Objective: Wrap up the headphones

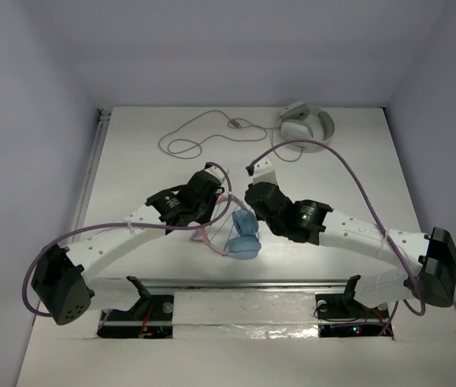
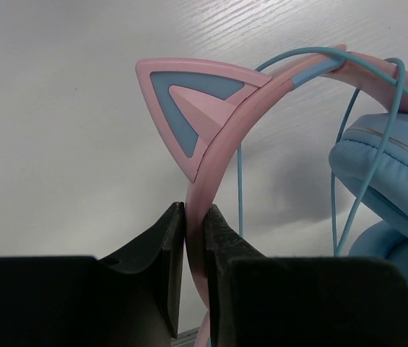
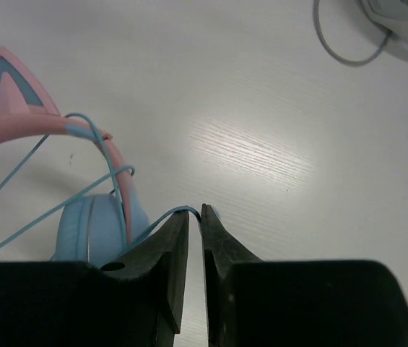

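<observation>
Now, headphones (image 2: 384, 166): pink band (image 2: 205, 173), pointed ear, padded cups.
My left gripper (image 2: 195, 211): clamps band.
My right gripper (image 3: 195, 212): narrow, cable (image 3: 164, 213) at tips, hold unclear.

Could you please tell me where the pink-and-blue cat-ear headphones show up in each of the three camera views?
Top external: the headphones sit just below the picture's centre.
Left wrist: they fill the centre and right, with the headband pinched in the left gripper.
Right wrist: they are on the left side.
Shared landmark: the blue earcup.
</observation>
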Action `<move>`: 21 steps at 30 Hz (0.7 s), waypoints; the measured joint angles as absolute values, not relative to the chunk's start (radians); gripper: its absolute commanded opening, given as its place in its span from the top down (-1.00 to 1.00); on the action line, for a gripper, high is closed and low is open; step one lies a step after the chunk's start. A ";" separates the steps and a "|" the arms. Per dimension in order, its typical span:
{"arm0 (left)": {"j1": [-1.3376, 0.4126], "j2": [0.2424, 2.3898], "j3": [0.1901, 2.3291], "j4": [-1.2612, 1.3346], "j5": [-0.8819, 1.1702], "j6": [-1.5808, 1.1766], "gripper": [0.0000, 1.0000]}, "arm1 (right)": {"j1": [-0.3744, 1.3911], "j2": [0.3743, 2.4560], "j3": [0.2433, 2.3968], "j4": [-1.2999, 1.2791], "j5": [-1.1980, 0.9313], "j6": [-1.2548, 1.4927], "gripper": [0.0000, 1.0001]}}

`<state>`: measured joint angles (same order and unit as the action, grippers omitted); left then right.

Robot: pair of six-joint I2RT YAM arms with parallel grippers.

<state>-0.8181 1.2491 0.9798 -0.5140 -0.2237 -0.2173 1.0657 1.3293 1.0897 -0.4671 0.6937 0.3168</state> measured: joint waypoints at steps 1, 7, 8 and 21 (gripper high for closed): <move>-0.818 1.248 0.978 -0.514 -0.219 -0.214 1.00 | 1.059 1.334 1.090 -0.458 0.696 0.315 0.63; -0.818 1.246 0.974 -0.515 -0.161 -0.196 1.00 | 0.988 1.344 1.080 -0.363 0.669 0.308 0.63; -0.818 1.245 0.974 -0.515 -0.150 -0.194 1.00 | 0.971 1.346 1.078 -0.344 0.653 0.307 0.63; -0.818 1.207 1.011 -0.520 -0.109 -0.190 1.00 | 0.847 1.341 0.924 -0.150 0.382 0.356 1.00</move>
